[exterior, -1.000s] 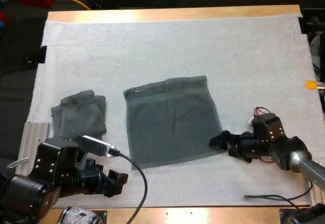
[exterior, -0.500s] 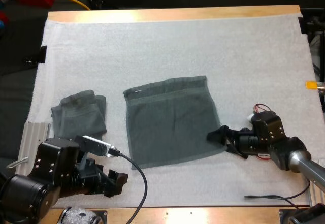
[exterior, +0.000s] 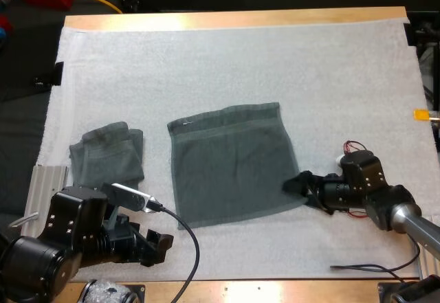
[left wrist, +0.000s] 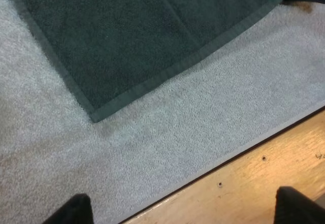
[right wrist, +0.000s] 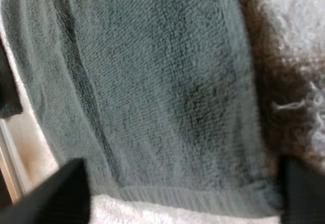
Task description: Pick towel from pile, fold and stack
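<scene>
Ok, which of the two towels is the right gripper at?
The spread-out towel mid-mat; the right gripper is at its near right corner. The folded towel lies off to the left.

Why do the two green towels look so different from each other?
The middle towel lies spread out flat; the left towel is folded up small. The middle towel covers much more mat than the left towel. The right gripper sits at the middle towel's near right corner; no gripper touches the left towel. Both are dark grey-green and lie on the white mat.
</scene>
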`<state>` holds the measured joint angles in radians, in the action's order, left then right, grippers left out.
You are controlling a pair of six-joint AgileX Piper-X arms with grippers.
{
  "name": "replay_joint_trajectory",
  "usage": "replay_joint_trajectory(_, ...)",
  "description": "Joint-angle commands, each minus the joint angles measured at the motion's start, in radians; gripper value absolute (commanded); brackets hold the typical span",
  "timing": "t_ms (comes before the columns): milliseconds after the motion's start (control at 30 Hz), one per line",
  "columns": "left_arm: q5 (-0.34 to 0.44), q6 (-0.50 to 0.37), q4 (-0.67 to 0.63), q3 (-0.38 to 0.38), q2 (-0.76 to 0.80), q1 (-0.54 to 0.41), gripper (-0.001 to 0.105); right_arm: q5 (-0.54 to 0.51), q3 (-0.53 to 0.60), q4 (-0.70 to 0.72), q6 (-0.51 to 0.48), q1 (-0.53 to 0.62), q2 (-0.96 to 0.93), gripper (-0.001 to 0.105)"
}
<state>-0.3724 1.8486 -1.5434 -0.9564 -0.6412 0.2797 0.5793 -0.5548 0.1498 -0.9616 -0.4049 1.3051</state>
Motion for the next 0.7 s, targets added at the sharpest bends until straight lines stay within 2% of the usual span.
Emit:
replay_joint_trajectory(0,-0.006,0.011,-0.009,-0.004,0.005,0.005,0.069,0.001,0.002,0.013,0.002,0.005,0.006,0.05)
replay_joint_trajectory(233,-0.006,0.011,-0.009,-0.004,0.005,0.005,0.069,-0.039,0.005,0.013,0.002,0.003,0.006,0.022)
replay_joint_trajectory(433,-0.006,0.011,-0.009,-0.004,0.005,0.005,0.069,-0.058,0.005,0.015,-0.003,0.003,0.006,0.005)
replay_joint_trajectory(500,-0.006,0.011,-0.007,-0.004,0.005,0.005,0.069,-0.061,0.005,0.015,-0.003,0.003,0.006,0.001)
replay_joint_trajectory(667,-0.006,0.011,0.0,-0.003,0.005,0.005,0.069,-0.066,0.005,0.015,-0.006,0.003,0.006,0.001)
